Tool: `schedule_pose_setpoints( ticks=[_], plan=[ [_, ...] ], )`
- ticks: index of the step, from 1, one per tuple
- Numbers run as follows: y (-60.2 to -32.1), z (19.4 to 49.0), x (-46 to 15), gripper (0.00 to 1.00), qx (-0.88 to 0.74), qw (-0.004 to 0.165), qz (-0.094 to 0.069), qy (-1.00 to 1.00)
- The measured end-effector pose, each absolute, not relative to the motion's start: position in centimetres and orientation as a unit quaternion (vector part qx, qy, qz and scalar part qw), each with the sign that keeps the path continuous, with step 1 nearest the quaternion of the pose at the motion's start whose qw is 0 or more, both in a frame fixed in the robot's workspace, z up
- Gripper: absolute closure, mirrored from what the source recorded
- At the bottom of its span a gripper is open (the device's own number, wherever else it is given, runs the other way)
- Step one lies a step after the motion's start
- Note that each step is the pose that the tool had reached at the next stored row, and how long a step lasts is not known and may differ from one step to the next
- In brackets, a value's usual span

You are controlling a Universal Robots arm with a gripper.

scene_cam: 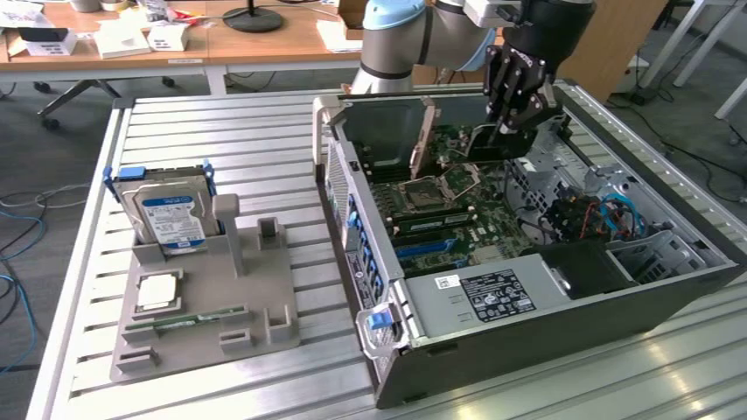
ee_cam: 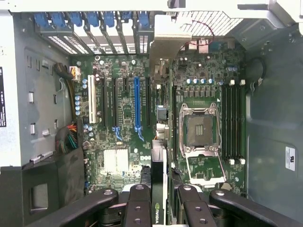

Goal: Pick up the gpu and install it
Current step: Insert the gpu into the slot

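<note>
Gripper (ee_cam: 161, 201) clamps gpu (ee_cam: 158, 163) edge-on — long axis parallel to blue slot (ee_cam: 137, 101).

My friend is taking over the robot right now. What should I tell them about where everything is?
Gripper: shut on the gpu, gripping it edge-on.
Where things are: the gpu hangs inside the open computer case, above the motherboard and clear of its slots. The hard drive and RAM stick sit in the grey holder on the table, at the exterior view's left.
Done: gpu picked up and brought over the case.
Left: the gpu is not yet seated in a slot.
</note>
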State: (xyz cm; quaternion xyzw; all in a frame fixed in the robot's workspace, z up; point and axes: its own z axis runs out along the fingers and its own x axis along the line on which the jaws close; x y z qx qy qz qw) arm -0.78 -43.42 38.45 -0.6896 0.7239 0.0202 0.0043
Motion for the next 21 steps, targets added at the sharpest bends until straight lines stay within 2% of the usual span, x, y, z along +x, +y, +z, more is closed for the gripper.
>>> schedule_pose_setpoints(
  ticks=[14,21],
  plan=[
    [-43.4,38.3,-1.4,0.73,-0.690,0.004,0.020,0.724],
    [-43.4,37.2,-1.4,0.73,-0.690,0.004,0.020,0.724]
  ],
)
